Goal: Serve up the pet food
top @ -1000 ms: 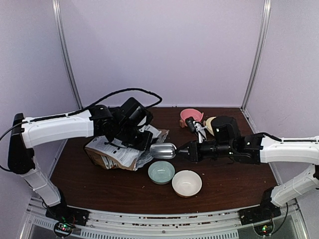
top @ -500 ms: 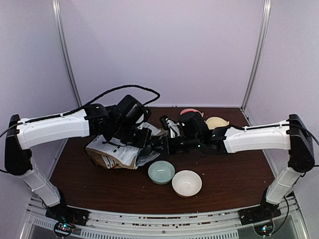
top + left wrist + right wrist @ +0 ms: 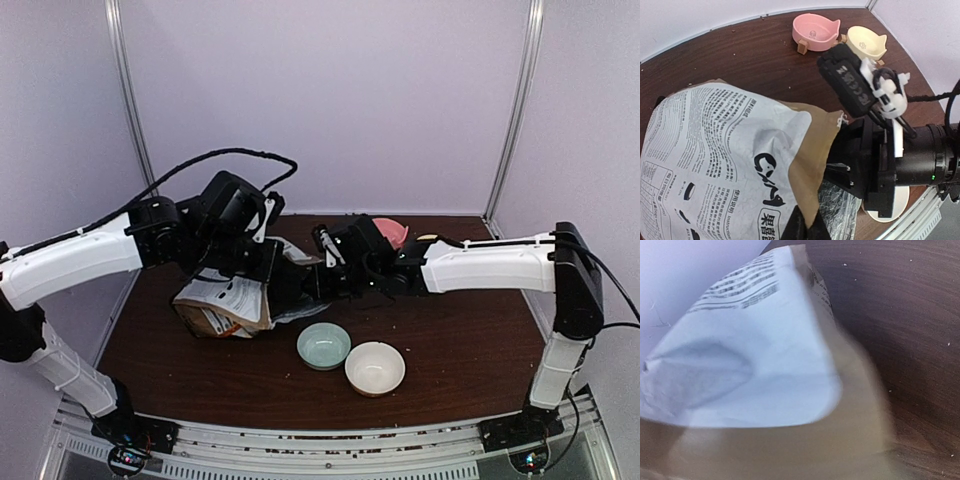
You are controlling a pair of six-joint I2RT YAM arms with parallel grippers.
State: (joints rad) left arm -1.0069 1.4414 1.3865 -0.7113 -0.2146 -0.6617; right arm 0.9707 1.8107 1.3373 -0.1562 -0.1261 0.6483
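- Holding entry, left gripper (image 3: 802,226): I have my fingers closed on the brown rim of the bag (image 3: 725,150), at the edge of its mouth. One dark finger shows over the paper at the bottom of my left wrist view.
- Bag: brown paper with a white printed panel. It lies on its side on the left half of the table (image 3: 450,340), mouth facing right, rim lifted, silver lining showing inside.
- Right gripper (image 3: 840,167): my right arm reaches across from the right and its black end goes in behind the raised flap. The fingers are hidden, so I cannot tell whether they are apart or together. My right wrist view shows only blurred bag paper, close up, and bare wood beside it.
- Pet food: not seen in any view; the bag's inside is hidden.
- Pale green bowl (image 3: 324,346): near front of the table, just below the bag's mouth.
- White bowl (image 3: 375,367): just beside the green one, on its right.
- Pink bowl (image 3: 816,31) and cream bowl (image 3: 867,42): side by side at the far edge.
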